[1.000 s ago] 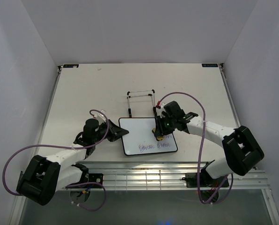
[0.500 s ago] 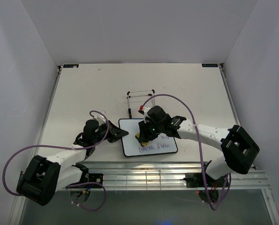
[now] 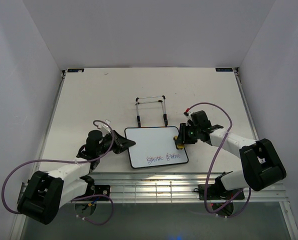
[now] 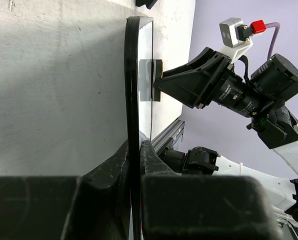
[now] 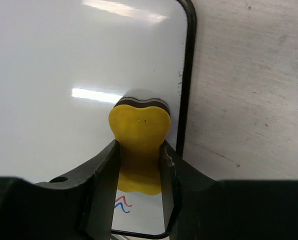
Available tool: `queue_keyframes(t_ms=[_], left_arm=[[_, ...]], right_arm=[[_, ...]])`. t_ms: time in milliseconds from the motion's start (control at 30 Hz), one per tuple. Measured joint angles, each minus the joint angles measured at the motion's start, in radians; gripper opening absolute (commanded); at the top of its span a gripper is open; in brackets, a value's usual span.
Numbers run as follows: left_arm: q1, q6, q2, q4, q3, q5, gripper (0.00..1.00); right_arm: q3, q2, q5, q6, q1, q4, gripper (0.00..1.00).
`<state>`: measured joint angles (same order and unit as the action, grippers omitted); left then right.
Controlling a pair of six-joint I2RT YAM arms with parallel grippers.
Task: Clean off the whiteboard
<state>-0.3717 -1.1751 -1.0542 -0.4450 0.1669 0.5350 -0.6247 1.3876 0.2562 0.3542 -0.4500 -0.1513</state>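
Flat whiteboard (image 3: 151,142), writing seemingly only near bottom edge.

I work in a robotics lab test cell. An off-white rectangular tabletop (image 3: 89,95) is boxed in by plain white panel walls (image 3: 149,30) behind it and on both sides. At the tabletop's near edge runs a slotted aluminium rail (image 3: 154,186), where my black-and-white arms (image 3: 64,172) are bolted. Loose purple cables (image 3: 4,187) loop beside it.

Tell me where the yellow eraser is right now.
In the top view the eraser sits right of centre, clamped in the right gripper against the right edge of the whiteboard, just beyond the handwriting along its near edge.
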Motion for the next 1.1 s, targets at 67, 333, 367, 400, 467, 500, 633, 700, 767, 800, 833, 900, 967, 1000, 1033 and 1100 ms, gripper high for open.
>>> queue_keyframes(t_ms=[67,333,367,400,467,500,633,700,767,800,833,900,967,1000,1033,1100], left_arm=[[0.013,0.001,0.009,-0.004,-0.008,0.008,0.00],[0.031,0.006,0.028,-0.004,-0.028,0.030,0.00],[0.033,0.007,0.028,-0.004,-0.028,0.031,0.00],[0.037,0.008,0.028,-0.004,-0.028,0.034,0.00],[0.041,0.011,0.027,-0.004,-0.028,0.037,0.00],[0.041,0.011,0.026,-0.004,-0.028,0.038,0.00],[0.041,0.010,0.017,-0.006,-0.028,0.039,0.00],[0.041,0.008,0.011,-0.011,-0.028,0.038,0.00],[0.040,0.007,0.005,-0.015,-0.028,0.038,0.00],[0.040,0.007,0.002,-0.018,-0.028,0.037,0.00],[0.040,0.007,-0.001,-0.020,-0.028,0.037,0.00],[0.040,0.007,-0.006,-0.024,-0.028,0.037,0.00],[0.040,0.006,-0.007,-0.027,-0.027,0.037,0.00],[0.040,0.005,-0.008,-0.027,-0.027,0.037,0.00],[0.040,0.005,-0.008,-0.027,-0.026,0.036,0.00],[0.039,0.012,-0.009,-0.016,-0.026,0.031,0.00]], right_arm=[[0.000,0.002,-0.016,0.002,0.005,-0.005,0.29],[0.019,-0.015,-0.021,0.004,-0.006,0.003,0.28],[0.022,-0.023,-0.025,0.000,-0.018,0.003,0.28],[0.026,-0.033,-0.031,-0.003,-0.034,0.002,0.28],[0.031,-0.056,-0.041,-0.003,-0.068,-0.008,0.28],[0.032,-0.067,-0.044,-0.003,-0.091,-0.014,0.28],[0.023,-0.101,-0.003,0.007,-0.182,-0.041,0.28],[-0.001,-0.105,0.024,0.017,-0.232,-0.062,0.27],[-0.042,-0.103,0.034,0.033,-0.297,-0.079,0.27],[-0.070,-0.096,0.036,0.040,-0.332,-0.086,0.27],[-0.105,-0.083,0.034,0.045,-0.372,-0.087,0.27],[-0.179,-0.040,0.012,0.061,-0.457,-0.085,0.27],[-0.242,0.015,0.000,0.075,-0.531,-0.075,0.27],[-0.264,0.043,-0.005,0.082,-0.561,-0.068,0.27],[-0.280,0.069,-0.012,0.090,-0.589,-0.064,0.27],[-0.295,0.104,-0.032,0.102,-0.624,-0.057,0.27]])
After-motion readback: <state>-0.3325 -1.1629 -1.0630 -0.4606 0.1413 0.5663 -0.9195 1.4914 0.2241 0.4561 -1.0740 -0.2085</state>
